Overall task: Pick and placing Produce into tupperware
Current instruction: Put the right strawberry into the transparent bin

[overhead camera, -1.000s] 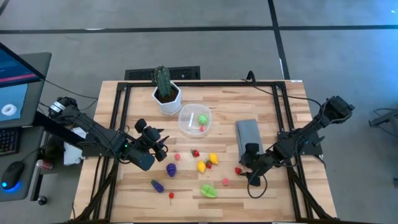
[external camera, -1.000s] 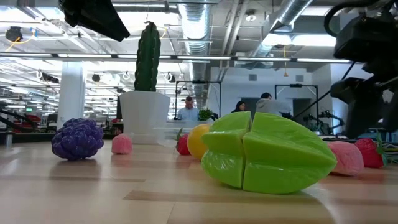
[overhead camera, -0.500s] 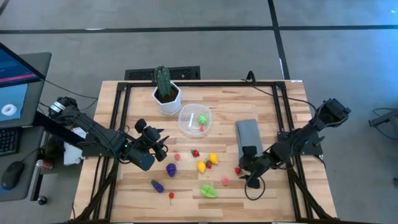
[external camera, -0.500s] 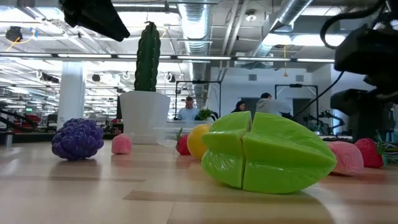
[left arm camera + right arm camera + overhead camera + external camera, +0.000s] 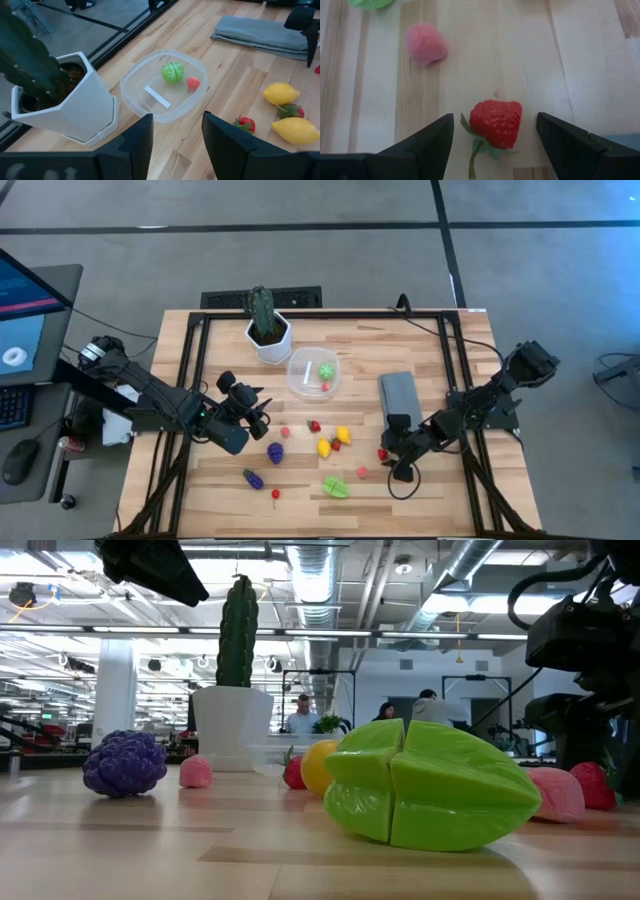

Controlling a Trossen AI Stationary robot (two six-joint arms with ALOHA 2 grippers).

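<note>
From table height the tupperware (image 5: 275, 754) barely shows behind the fruit, and the big green piece (image 5: 430, 787) covers most of the yellow lemon (image 5: 318, 766). The right gripper (image 5: 390, 462) is a dark mass cut by the frame's edge there. From above, the small red bit (image 5: 275, 494) near the front edge is too tiny to identify. People far back are blurred.

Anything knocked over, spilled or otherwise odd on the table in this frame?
Nothing stands out. The cactus pot is upright, the tupperware sits level with two pieces inside, and the loose produce just lies scattered on the table, waiting to be picked.
</note>
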